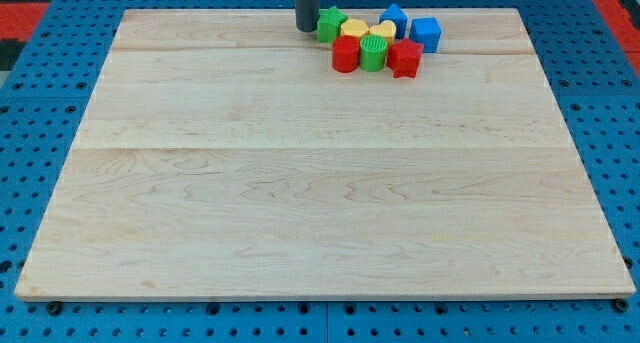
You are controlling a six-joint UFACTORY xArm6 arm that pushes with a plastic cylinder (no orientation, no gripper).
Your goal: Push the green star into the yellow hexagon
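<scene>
Green star (331,24): sat at the bench's (300,183) top edge, touching the yellow hexagon (354,29) on its right.
Tip (306,29): just left of the green star, apparently touching it.
Jaws: none; the arm ended in a rod.
Neighbours: another yellow block (381,33), red (345,54), green (373,54), red (405,58) and two blue blocks (394,19) (426,33) clustered right of the star.

Green star (331,24), yellow hexagon (354,29), seemingly ridged green cylinder (373,54).

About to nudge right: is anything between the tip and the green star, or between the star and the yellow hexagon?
Nothing visible. My tip stands against the view's left side of the green star, and the yellow hexagon sits right beside the star on its right, apparently touching.
</scene>
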